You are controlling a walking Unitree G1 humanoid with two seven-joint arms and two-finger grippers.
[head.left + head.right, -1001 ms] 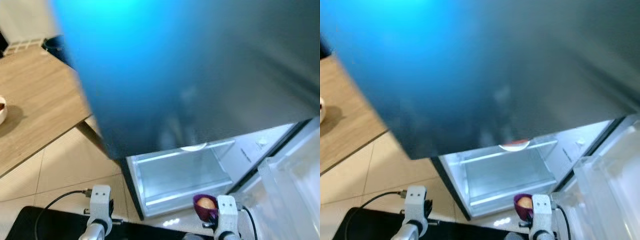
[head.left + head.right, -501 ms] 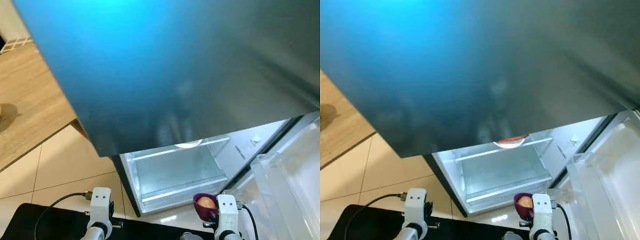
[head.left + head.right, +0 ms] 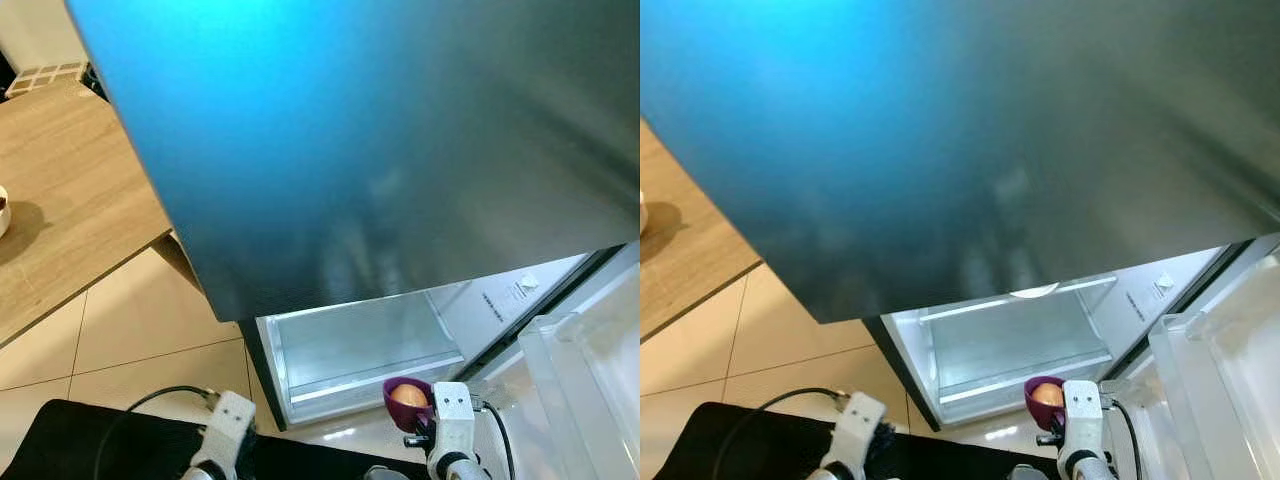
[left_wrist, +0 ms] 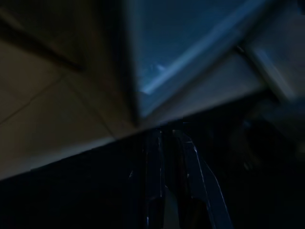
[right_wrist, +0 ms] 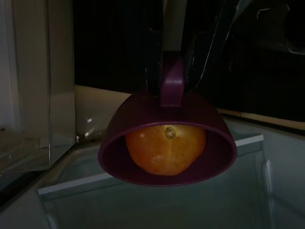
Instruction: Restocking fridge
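Wooden table (image 3: 70,190) at 9 o'clock of head view, pale rim of some dish barely visible at its far left edge. Beige floor tiles (image 3: 140,330) below it, running toward the fridge.

Left gripper (image 4: 167,191) low at 7 o'clock, moving over dark base; fingers look pressed close together in the dim wrist view, nothing between them.

Steel fridge door (image 3: 400,140) dominating centre, closed upper section. Below it, open lower compartment (image 3: 360,345) at 5 o'clock, lit, glass shelf visible, rim of a white dish just showing at the back.

Right gripper (image 5: 183,62) at 5 o'clock, just in front of that compartment, pinching the handle of a purple cup (image 5: 167,143). Orange (image 5: 164,148) sitting inside cup. Cup tipped in the wrist view, mouth facing camera and shelf edge.

Open lower door with clear bins (image 3: 590,370) at 4 o'clock, close beside right arm.

Risks, judged:
- Orange rolling out if cup tips further; only a handle pinch, little rotation control.
- Cup rim clipping shelf front edge on entry.
- Right arm brushing door bin during reach.
- Upper door overhang blocking head view of placement.
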